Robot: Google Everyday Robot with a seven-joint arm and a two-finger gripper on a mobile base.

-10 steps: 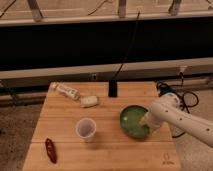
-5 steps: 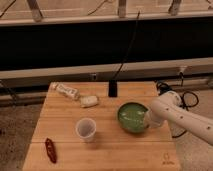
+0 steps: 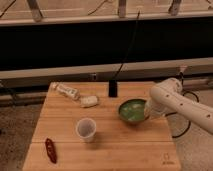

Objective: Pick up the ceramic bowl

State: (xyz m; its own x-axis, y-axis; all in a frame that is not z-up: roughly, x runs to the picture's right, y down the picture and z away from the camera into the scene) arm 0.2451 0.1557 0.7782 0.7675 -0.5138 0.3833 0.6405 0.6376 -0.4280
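Observation:
The ceramic bowl [image 3: 131, 111] is round, shallow and glossy green with a darker rim. It is at the right middle of the wooden table [image 3: 125, 150] and looks raised slightly off the surface. My gripper [image 3: 147, 113] is at the bowl's right rim, shut on it. The white arm comes in from the right and hides most of the fingers.
A translucent whitish cup [image 3: 86, 129] stands left of the bowl. A red pepper-like item [image 3: 50, 150] lies at the front left. A white wrapped item [image 3: 67, 91] and a pale lump [image 3: 89, 101] lie at the back left. A black device [image 3: 113, 90] with a cable sits at the back edge.
The bowl has moved upward in the view together with my gripper and arm, away from the table's front. The other things have not moved.

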